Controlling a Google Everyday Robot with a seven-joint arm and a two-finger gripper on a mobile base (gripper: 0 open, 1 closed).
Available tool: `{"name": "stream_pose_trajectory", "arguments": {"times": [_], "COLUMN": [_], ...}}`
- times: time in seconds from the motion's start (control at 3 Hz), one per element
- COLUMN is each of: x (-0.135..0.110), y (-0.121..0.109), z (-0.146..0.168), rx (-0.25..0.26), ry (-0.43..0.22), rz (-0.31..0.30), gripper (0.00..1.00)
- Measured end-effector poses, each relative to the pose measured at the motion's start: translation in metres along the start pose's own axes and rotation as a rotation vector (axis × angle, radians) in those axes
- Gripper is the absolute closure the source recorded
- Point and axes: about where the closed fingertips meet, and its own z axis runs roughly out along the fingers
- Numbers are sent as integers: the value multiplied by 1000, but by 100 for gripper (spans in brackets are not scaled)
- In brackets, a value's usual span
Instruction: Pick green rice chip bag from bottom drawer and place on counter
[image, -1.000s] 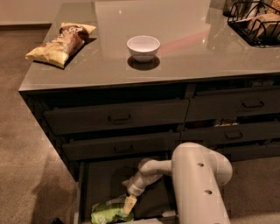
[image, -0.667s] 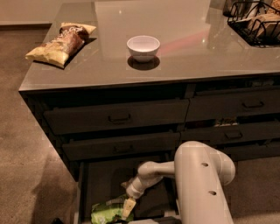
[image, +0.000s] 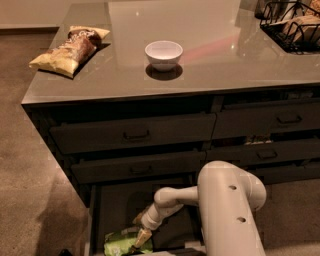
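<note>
Little has moved since a second ago: the green rice chip bag (image: 120, 244) lies in the same spot at the bottom edge of the frame, left of centre, flat on the dark floor of the bottom drawer (image: 114, 207), which stands pulled out just as before. The gripper (image: 142, 236) has stayed at the bag's right end, touching or very nearly touching it. It is partly open, not closed on the bag. The slim white forearm behind it slopes up and to the right into the thick white arm link (image: 227, 210), which fills the lower right of the frame and has drifted only slightly — a small sideways wobble and back. Above the open drawer, the shallower dark drawers (image: 132, 134) with bar handles are shut. On the counter (image: 225, 67), across the upper half of the frame, nothing has changed: a white bowl (image: 163, 54) sits near the centre, a yellow-and-brown chip bag (image: 70, 44) lies at the upper left corner, and a black wire basket (image: 292, 26) stands at the upper right — all well apart from one another.
</note>
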Motion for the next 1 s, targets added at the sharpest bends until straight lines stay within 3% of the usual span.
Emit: {"name": "stream_pose_trajectory", "arguments": {"times": [0.67,1.0], "x": [2,0], "y": [1,1], "z": [10,17], "rx": [-21,-32], "ry": [13,26], "rz": [-64,-89], "gripper": [12,13]}}
